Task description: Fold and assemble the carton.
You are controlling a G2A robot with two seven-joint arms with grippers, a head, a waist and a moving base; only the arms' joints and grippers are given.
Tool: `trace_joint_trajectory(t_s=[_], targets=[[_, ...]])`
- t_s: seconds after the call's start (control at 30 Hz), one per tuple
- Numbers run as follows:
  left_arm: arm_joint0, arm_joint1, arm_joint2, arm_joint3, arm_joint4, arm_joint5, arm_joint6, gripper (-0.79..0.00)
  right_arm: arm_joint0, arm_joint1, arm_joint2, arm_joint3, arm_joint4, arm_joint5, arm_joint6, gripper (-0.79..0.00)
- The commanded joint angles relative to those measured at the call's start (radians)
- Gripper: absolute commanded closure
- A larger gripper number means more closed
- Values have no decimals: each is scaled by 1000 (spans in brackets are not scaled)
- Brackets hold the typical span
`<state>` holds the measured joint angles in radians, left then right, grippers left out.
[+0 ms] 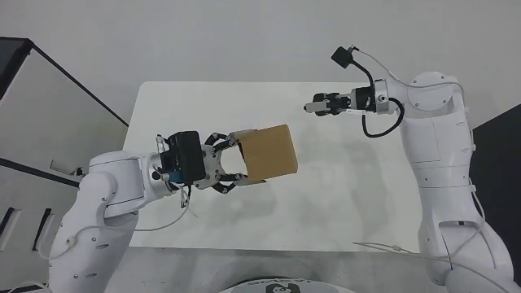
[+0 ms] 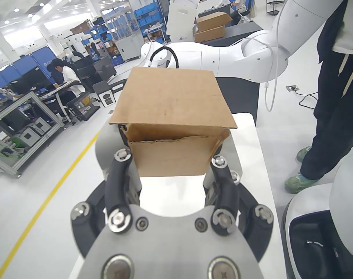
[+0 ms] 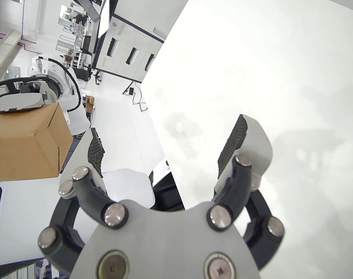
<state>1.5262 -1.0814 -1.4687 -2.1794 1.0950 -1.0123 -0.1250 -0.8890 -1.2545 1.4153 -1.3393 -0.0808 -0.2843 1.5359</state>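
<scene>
"Top view first: where is the carton (image 1: pixel 270 151) placed, and by what is it held?"

"It is seen over the middle of the table (image 1: pixel 342 212), gripped at one end by the left gripper (image 1: pixel 242 160). The jaws are spread wide and pressed against two opposite walls. Its underside is held clear of the table."

"And the right gripper (image 3: pixel 170 134)?"

"It is held open with nothing between its fingers, toward the table's far edge and well apart from the carton."

"What is judged to be the step in hand?"

"Probably the closing of the end that faces the left wrist. A loose flap (image 2: pixel 170 158) with a ragged edge is seen standing out there, not yet tucked."

"How should it be done well?"

"The box should be held square under a steady, moderate squeeze — with too much, the walls may be buckled. The right gripper should be brought in from the side, and the flap pressed flat along its crease rather than at its torn edge."
</scene>
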Motion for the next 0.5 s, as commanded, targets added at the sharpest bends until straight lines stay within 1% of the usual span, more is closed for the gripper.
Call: trace_joint_trajectory(t_s=[0.0, 0.13, 0.2, 0.3, 0.47], targets=[[0, 0, 0, 0, 0, 0, 0, 0, 0, 0, 0, 0, 0, 0, 0, -785], [0, 0, 0, -2, -1, 9, 2, 0, 0, 0, 0, 0, 0, 0, 0, -785], [-20, 1, -7, -10, -10, 5, 20, 0, 0, 0, 0, 0, 0, 0, 0, -785], [-82, 7, -18, -28, -42, 0, 27, 0, 0, 0, 0, 0, 0, 0, 0, -785], [-201, 31, -4, -41, -95, 0, 15, 0, 0, 0, 0, 0, 0, 0, 0, -785]])
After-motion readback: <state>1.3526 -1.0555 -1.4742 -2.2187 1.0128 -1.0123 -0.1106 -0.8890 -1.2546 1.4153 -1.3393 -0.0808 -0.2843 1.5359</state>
